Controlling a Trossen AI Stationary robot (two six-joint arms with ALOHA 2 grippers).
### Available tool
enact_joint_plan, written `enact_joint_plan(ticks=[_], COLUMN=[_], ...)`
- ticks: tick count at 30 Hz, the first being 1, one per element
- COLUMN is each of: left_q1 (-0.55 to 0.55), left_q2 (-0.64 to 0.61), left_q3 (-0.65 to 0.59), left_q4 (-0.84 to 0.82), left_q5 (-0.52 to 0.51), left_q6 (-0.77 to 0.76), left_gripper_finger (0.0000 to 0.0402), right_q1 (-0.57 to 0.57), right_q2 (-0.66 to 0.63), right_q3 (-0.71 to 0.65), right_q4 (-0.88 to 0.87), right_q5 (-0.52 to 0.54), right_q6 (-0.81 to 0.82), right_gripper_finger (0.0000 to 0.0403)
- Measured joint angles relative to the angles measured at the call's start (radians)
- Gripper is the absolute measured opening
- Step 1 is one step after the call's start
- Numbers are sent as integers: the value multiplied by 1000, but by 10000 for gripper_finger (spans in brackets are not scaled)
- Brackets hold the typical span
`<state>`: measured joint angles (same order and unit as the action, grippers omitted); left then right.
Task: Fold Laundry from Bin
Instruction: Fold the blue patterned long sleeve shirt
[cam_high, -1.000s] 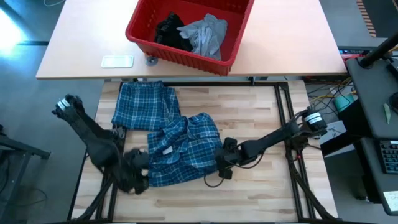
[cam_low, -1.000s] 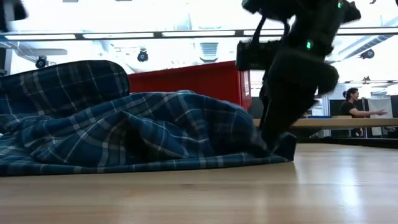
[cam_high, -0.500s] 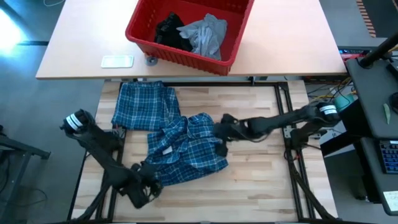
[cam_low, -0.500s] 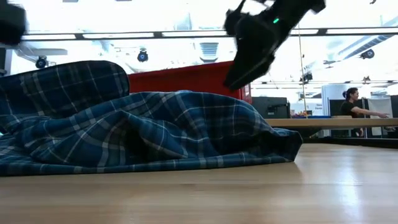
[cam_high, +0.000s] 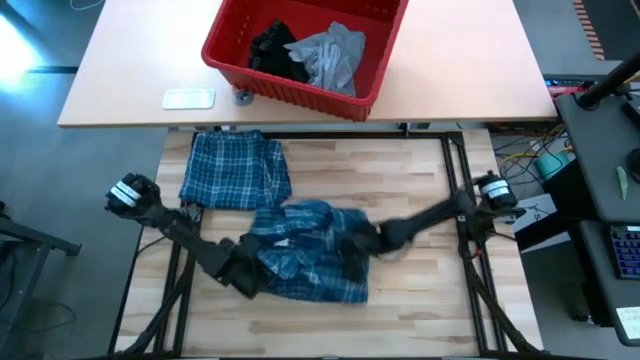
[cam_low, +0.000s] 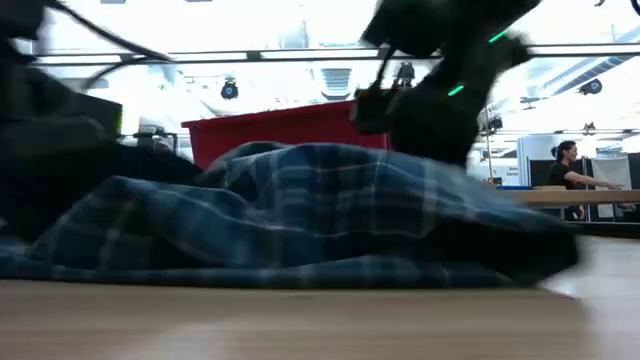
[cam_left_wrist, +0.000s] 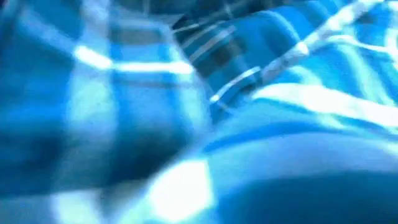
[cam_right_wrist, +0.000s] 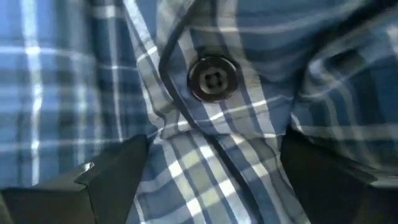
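Plaid shirt (cam_high: 305, 250) flatter now, bunched heap pulled down & spread toward front edge. Right gripper (cam_high: 352, 248) at shirt's right side. Left gripper (cam_high: 243, 272) moved in from front-left to shirt's left edge.

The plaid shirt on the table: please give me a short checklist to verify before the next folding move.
1. Plaid shirt lies on the wooden table, not hanging over an edge: ok.
2. Shirt flat and smooth: not ok, bunched.
3. Right tool open, fingers apart over the cloth near a button: ok.
4. Left tool holding cloth: cannot tell.
5. Grey T-shirt and black garment in the red bin: ok.
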<state>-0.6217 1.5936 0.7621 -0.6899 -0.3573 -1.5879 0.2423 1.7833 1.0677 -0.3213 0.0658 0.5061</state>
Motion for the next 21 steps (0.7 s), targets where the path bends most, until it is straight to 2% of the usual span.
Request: enact_joint_plan(ticks=[5, 8, 10, 13, 17, 21], left_q1=[224, 386, 480, 554, 557, 511], left_q2=[2, 6, 6, -6, -29, -41], left_q3=[22, 24, 52, 155, 348, 507], left_q4=[146, 323, 401, 389, 147, -172], left_q5=[2, -18, -18, 15, 33, 24], left_q6=[436, 662, 793, 980, 1148, 1124], left_gripper_finger=[215, 215, 215, 212, 205, 201], right_q1=[219, 304, 328, 330, 314, 303], right_q2=[-40, -40, -40, -81, -192, -317], right_q3=[-4, 13, 40, 86, 150, 159], right_q4=[3, 79, 78, -93, -238, -404], right_q5=[84, 129, 159, 225, 266, 294], right_q6=[483, 620, 625, 553, 350, 261], right_gripper_finger=[356, 356, 356, 357, 357, 357])
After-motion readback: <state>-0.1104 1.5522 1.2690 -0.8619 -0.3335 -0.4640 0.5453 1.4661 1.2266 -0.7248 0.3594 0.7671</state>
